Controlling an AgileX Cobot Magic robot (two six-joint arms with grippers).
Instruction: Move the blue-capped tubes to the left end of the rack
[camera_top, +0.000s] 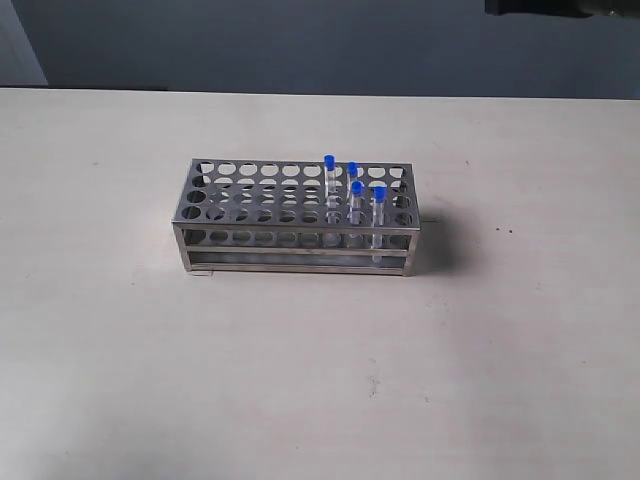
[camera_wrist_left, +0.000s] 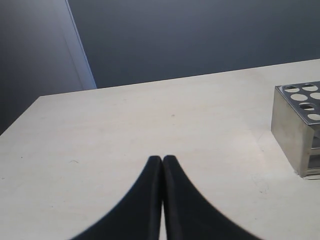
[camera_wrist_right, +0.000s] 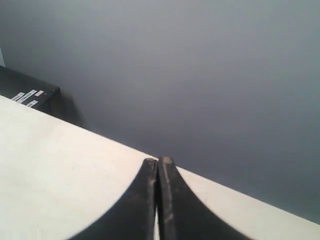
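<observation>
The silver metal rack (camera_top: 250, 222) stands in the middle of the pale table in the exterior view. Several blue-capped tubes (camera_top: 355, 195) stand upright in holes near its right end. Only part of one arm shows in the exterior view, at the top right. In the left wrist view my left gripper (camera_wrist_left: 162, 159) is shut with nothing between its black fingers, and one end of the rack (camera_wrist_left: 292, 125) lies off to the side, apart from it. My right gripper (camera_wrist_right: 158, 161) is shut and empty too, over the table's edge facing a grey wall. No tubes show in either wrist view.
The pale table (camera_top: 300, 380) spreads wide on all sides of the rack. A dark box (camera_wrist_right: 30, 95) sits beyond the table's edge in the right wrist view. A dark wall runs behind the table.
</observation>
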